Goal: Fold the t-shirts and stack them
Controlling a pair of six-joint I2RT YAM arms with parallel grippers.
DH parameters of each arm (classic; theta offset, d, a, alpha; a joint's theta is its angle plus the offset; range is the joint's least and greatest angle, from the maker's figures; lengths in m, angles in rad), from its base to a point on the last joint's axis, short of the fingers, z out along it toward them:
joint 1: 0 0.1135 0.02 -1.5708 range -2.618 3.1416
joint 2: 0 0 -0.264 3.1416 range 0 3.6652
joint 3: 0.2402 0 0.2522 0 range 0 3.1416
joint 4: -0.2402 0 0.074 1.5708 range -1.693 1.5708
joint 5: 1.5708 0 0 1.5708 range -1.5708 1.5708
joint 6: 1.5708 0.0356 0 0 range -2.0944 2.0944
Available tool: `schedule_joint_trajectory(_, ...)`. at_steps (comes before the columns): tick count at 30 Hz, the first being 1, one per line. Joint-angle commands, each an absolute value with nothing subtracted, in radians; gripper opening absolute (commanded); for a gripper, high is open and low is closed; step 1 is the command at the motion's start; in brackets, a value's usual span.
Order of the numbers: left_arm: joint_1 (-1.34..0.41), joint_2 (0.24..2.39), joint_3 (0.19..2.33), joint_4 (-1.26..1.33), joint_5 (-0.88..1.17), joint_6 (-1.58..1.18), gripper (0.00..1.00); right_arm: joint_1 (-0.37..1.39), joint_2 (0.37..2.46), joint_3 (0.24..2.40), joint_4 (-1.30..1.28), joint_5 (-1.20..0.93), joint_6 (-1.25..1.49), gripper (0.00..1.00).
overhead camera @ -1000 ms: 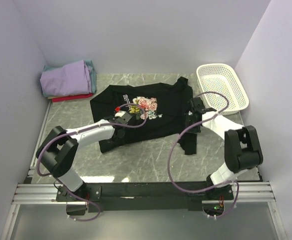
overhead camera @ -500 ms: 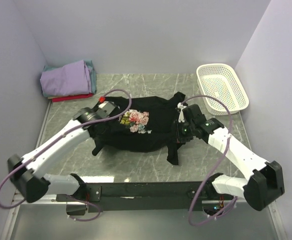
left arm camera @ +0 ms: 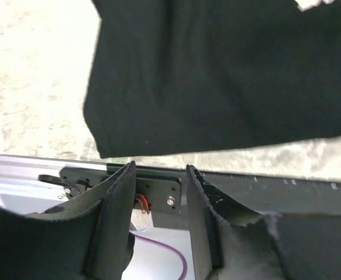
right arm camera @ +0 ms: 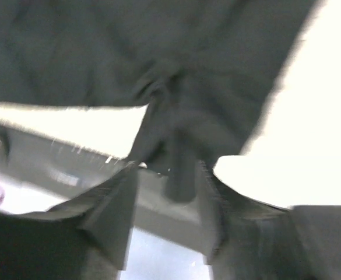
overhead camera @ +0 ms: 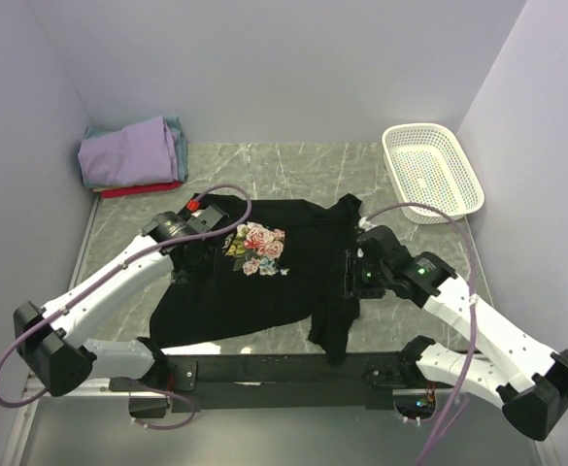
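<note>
Black t-shirt (overhead camera: 264,282) now nearer, between both claws.

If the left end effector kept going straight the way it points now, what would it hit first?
Probably the black t-shirt: in the left wrist view the left end effector points at its hem, with the table's front rail nearer. Depth is unclear.

Grey-green marbled tabletop (overhead camera: 264,170), boxed in by plain pale lavender walls (overhead camera: 284,68) at back, left and right. White plastic mesh basket (overhead camera: 431,172) sits in the far-right corner. Black bar (overhead camera: 284,369) and aluminium rail (overhead camera: 70,374) run along the near edge. Lighting even, soft shadows.
</note>
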State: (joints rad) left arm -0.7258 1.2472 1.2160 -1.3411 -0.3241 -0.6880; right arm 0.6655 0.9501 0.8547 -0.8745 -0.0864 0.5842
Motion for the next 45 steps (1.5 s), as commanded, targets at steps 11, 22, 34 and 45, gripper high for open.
schedule_joint_trajectory(11,-0.723,1.518,1.217,-0.947,-0.439,-0.655,0.48,0.474,1.168,0.914,-0.563,0.314,0.549,0.66)
schedule_joint_trajectory(22,-0.715,1.704,1.187,-0.718,-0.425,-0.626,0.45,0.417,1.531,1.029,-0.463,0.187,0.407,0.57)
schedule_joint_trajectory(34,-0.606,1.738,1.115,-0.551,-0.282,-0.597,0.46,0.439,1.707,1.167,-0.512,0.212,0.364,0.56)
schedule_joint_trajectory(45,-0.569,1.753,1.103,-0.492,-0.181,-0.581,0.45,0.468,1.807,1.210,-0.557,0.317,0.360,0.56)
